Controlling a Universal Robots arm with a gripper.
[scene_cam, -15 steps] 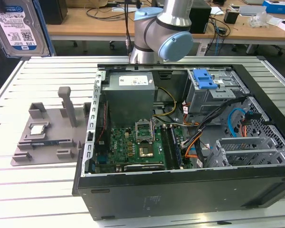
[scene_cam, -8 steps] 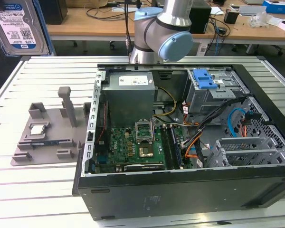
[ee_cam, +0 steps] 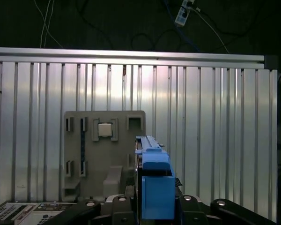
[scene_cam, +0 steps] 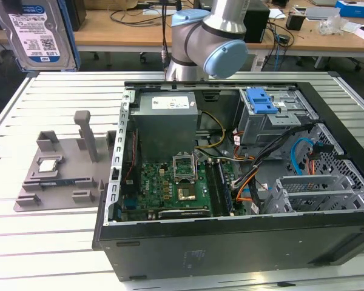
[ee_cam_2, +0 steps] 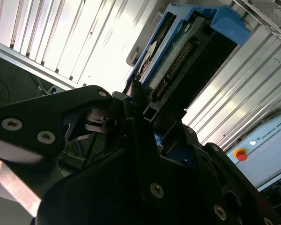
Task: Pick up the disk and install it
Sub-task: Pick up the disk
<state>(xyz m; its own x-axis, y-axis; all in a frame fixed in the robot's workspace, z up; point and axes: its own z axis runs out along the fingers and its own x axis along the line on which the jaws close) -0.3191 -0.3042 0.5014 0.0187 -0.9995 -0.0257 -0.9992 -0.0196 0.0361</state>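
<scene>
At the exterior view's left we see the disk (scene_cam: 39, 31) hanging high, well apart from the drive cage (scene_cam: 272, 118) — a carry, we judge, and seating it calls for rails squared to that cage. In the second wrist view the gripper (ee_cam_2: 144, 108) pinches the disk's end; in the first wrist view it stands edge-on above the grey fixture (ee_cam: 117, 154), room open all round.
</scene>
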